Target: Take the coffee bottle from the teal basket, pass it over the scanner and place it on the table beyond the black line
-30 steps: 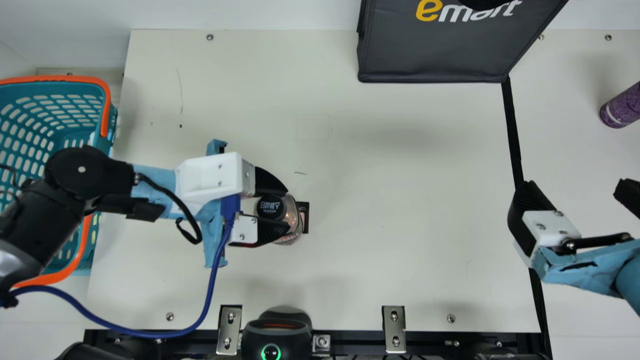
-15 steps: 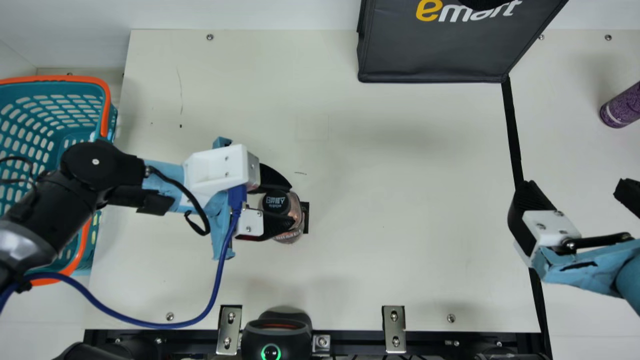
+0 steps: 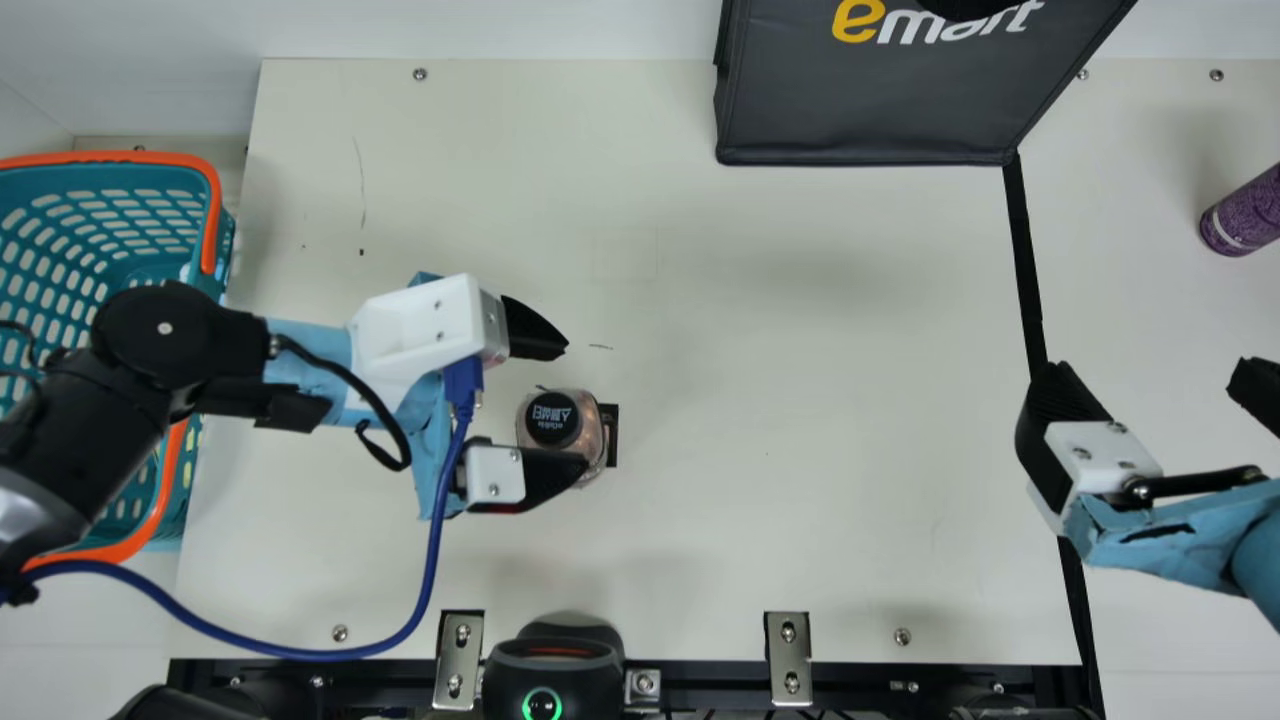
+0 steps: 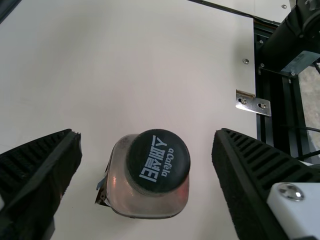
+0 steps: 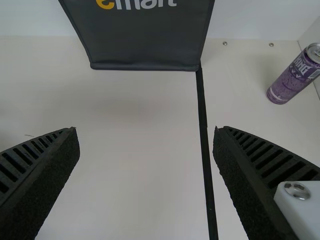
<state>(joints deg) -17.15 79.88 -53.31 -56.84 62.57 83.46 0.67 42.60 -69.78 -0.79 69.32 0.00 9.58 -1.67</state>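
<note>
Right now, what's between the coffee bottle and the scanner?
A finger of the left gripper, then bare table, as the main view shows.

Cream table: surface and items resting on it

Main view. The cream table (image 3: 800, 350) spans most of the frame. The coffee bottle (image 3: 553, 418), dark-capped, stands upright on it, left of centre. A dark grey bag (image 3: 870, 110) stands at the upper right. The black line (image 3: 1022, 260) runs from near the bag's lower right corner to the lower right of the frame. Right of this line, near the right edge, stands a purple can (image 3: 1242, 218). Surface marks: a faint scratch (image 3: 361, 180) at upper left; a short dark stroke (image 3: 601, 346) near centre. Two metal brackets (image 3: 788, 645) sit at the bottom edge.
</note>
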